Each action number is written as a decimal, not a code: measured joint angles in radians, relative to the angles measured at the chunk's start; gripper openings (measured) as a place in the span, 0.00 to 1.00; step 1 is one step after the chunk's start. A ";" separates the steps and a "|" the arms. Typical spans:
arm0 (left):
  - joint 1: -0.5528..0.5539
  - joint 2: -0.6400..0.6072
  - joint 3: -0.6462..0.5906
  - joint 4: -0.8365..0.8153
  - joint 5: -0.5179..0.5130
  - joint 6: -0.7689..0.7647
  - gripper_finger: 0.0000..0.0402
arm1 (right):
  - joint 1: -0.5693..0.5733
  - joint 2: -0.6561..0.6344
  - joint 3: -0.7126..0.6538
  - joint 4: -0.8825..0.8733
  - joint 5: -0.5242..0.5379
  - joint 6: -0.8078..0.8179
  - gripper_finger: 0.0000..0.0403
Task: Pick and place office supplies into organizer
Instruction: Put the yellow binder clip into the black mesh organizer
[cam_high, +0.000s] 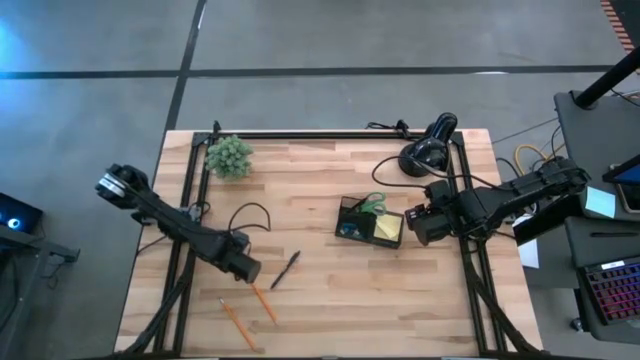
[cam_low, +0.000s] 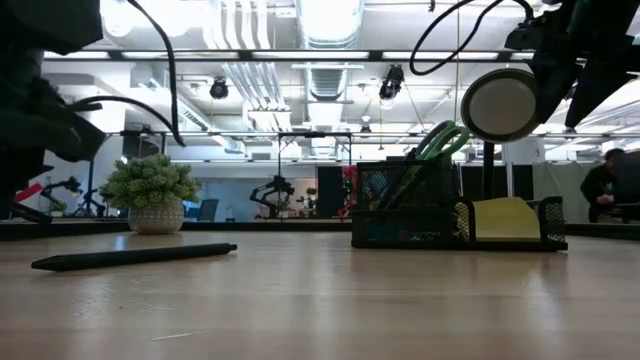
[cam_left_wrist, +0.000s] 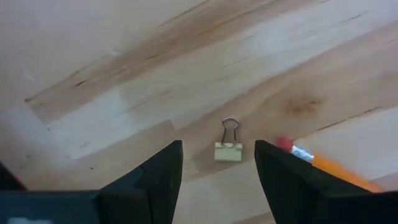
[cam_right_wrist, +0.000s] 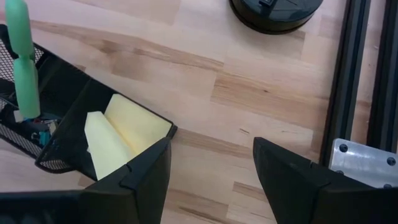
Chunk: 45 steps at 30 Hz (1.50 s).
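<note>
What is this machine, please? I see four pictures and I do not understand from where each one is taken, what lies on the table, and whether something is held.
It is a robot with two dark arms at a wooden table. One picture looks down from above, one looks level across the table, and two come from cameras on the wrists. The left gripper stands open over a small binder clip, beside an orange pencil; it holds nothing. The right gripper waits open next to the black organizer, which already holds green-handled scissors and a yellow sticky-note pad. A dark pen lies loose. A plant and a desk lamp stand at the back.
</note>
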<state>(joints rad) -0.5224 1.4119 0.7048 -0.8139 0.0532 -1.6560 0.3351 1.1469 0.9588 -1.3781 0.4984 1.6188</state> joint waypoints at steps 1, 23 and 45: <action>0.000 0.004 0.000 0.001 0.005 0.010 0.46 | 0.000 0.000 0.000 0.000 0.000 -0.003 0.54; 0.000 0.046 -0.048 0.104 0.047 0.066 0.20 | 0.000 0.000 0.000 0.000 0.003 -0.026 0.54; 0.125 -0.031 0.111 0.430 -0.326 0.265 0.10 | -0.002 0.000 0.000 0.004 0.028 -0.020 0.54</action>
<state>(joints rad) -0.3975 1.3811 0.8162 -0.3841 -0.2731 -1.3908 0.3332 1.1470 0.9588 -1.3739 0.5262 1.5993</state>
